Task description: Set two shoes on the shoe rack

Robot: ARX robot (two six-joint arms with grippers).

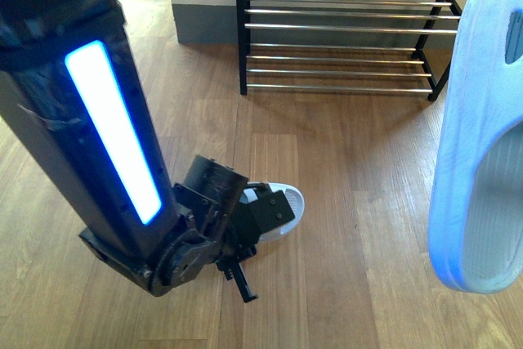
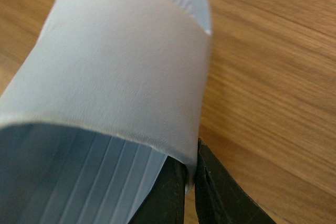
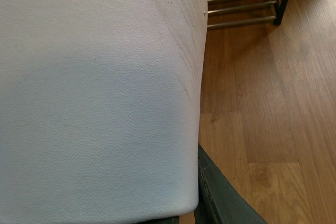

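Low over the wood floor, my left gripper (image 1: 260, 222) is shut on a pale blue slide sandal (image 1: 286, 202) that the arm mostly hides. In the left wrist view the black fingers (image 2: 210, 187) pinch the edge of that sandal's strap (image 2: 121, 72). A second pale blue slide sandal (image 1: 484, 136) hangs high at the right edge, close to the camera. It fills the right wrist view (image 3: 94, 93), with my right gripper shut on its strap and one dark finger (image 3: 220, 198) showing. The shoe rack (image 1: 347, 34) stands at the back with bare chrome bars.
A grey wall base (image 1: 204, 6) stands left of the rack. Wood floor (image 1: 359, 202) stretches between the arms and the rack. My left arm's lit blue-white strip (image 1: 114, 128) fills the left of the front view.
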